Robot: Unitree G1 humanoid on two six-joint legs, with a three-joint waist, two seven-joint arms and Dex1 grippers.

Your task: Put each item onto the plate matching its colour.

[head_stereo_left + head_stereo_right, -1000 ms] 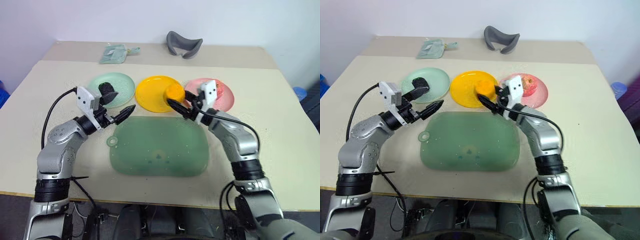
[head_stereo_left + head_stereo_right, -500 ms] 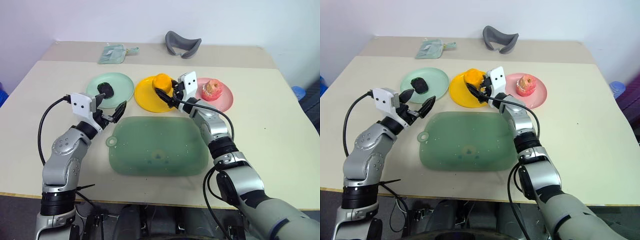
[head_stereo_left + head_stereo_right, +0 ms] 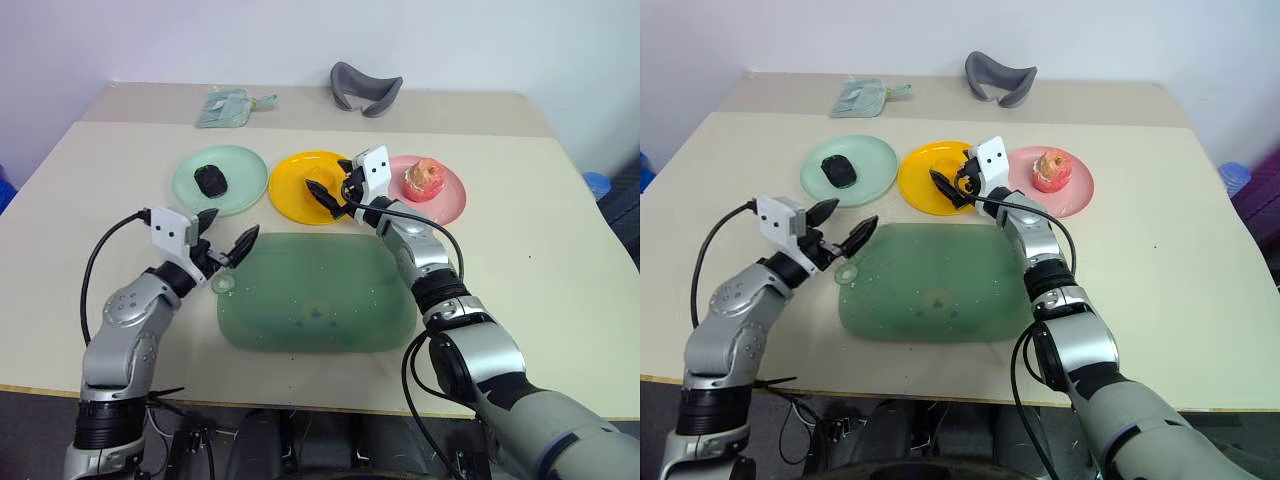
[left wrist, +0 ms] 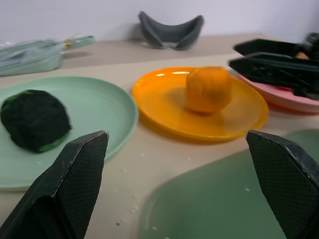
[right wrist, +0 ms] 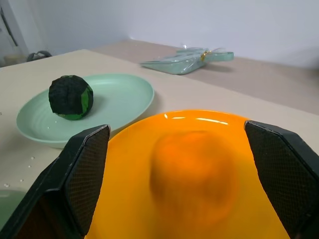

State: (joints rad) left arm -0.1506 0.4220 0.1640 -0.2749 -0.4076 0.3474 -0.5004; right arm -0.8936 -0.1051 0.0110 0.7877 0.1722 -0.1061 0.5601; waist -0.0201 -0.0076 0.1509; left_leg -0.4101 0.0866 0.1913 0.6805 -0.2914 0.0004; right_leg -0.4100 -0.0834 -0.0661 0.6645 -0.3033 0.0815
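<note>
Now the orange-yellow fruit (image 4: 208, 89) is seen resting on the yellow plate (image 3: 288, 200), near the desk's far edge, directly ahead of the right gripper (image 3: 331, 190), whose fingers are spread and released; withdrawal is judged next.

Head pair looking down over the table, wrist cameras low, close, both facing the yellow plate (image 4: 199, 107)

silver-grey jointed arms — black cables, white wrist blocks, black fingers (image 4: 75, 194).
</note>
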